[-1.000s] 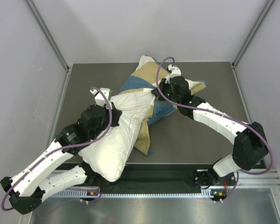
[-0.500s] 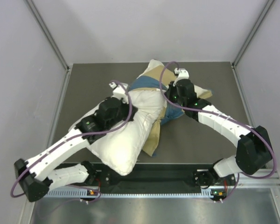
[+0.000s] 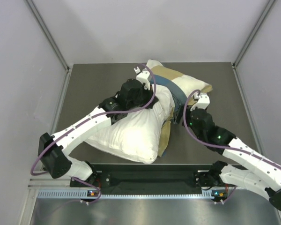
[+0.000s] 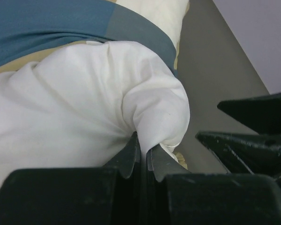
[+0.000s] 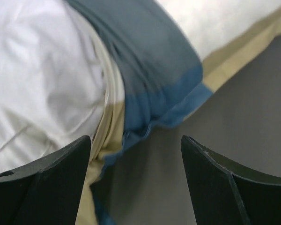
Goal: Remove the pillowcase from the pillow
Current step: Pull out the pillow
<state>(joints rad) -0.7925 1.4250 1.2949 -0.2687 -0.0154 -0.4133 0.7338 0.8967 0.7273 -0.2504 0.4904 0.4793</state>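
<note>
pillow [image 3: 131, 136]: mid-table, near part bare, far end inside the case
pillowcase [image 3: 178, 91]: bunched on that far end; unpinned, it'll probably just ride along with the pillow
left gripper [image 4: 141, 152]: clenched on a thin pillow fold, could slip
right gripper [image 5: 136, 154]: released, empty, beside the blue edge; 1 sloppy bite grabs pillow too

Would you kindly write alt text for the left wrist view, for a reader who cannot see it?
The left fingers are shut on a bunched fold of the white pillow, which fills most of the view. Behind it lies the blue and cream pillowcase, with the grey table at the right.
</note>
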